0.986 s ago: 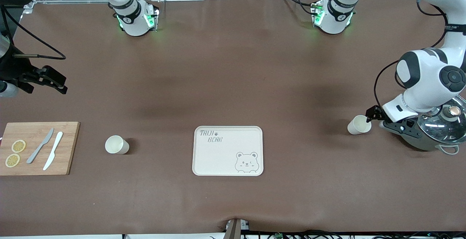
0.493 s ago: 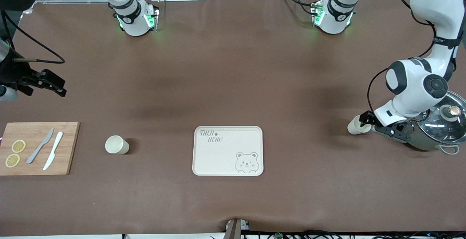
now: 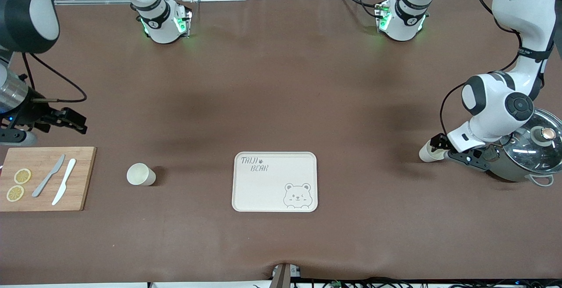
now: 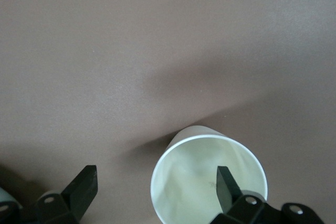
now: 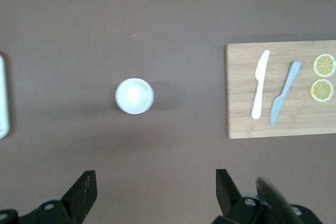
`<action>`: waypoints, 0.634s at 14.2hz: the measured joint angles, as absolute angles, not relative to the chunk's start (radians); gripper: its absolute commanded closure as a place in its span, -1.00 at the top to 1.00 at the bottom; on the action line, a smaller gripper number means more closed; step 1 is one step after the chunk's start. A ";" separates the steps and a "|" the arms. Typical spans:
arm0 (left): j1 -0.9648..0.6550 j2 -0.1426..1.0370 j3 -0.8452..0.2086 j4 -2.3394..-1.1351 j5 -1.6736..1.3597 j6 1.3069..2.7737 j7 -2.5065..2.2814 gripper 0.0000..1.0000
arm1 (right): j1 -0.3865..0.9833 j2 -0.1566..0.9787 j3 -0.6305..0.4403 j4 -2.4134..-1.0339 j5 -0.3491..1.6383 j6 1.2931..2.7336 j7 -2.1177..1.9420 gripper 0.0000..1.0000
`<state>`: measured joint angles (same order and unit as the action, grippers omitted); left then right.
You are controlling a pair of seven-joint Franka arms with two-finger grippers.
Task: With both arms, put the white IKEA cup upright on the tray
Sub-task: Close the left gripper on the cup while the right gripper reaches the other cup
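Note:
Two white cups stand upright on the brown table. One cup stands between the cream tray and the cutting board; it also shows in the right wrist view. The other cup stands toward the left arm's end, beside a pot. My left gripper is open at this cup: one finger is inside its mouth, the other finger outside. My right gripper is open and empty, in the air over the table near the cutting board, as the right wrist view shows.
A wooden cutting board with two knives and two lemon slices lies at the right arm's end; it also shows in the right wrist view. A steel pot with a glass lid stands close beside the left gripper.
My left gripper has come in onto the cup beside the pot, one finger now in its mouth. My right gripper has moved down the view toward the cutting board.

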<state>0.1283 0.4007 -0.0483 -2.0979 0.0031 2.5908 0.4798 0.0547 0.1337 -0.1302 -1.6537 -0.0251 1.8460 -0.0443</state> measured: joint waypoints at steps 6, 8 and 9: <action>0.140 0.419 -0.048 -2.100 0.003 2.591 0.480 1.00 | -0.146 0.251 -0.135 -1.674 0.061 1.934 -0.232 1.00; 0.141 0.423 -0.048 -2.100 0.003 2.591 0.480 -0.91 | -0.141 0.296 -0.127 -1.675 0.083 1.979 -0.228 1.00; 0.141 0.425 -0.048 -2.101 0.003 2.591 0.480 -1.00 | -0.132 0.316 -0.123 -1.674 0.106 2.004 -0.218 1.00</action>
<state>0.1413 0.4246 -0.0479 -2.1008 0.0031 2.5908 0.4798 -0.1323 0.3162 -0.1226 -1.6744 0.1056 2.0040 -0.2177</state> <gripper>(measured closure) 0.035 0.000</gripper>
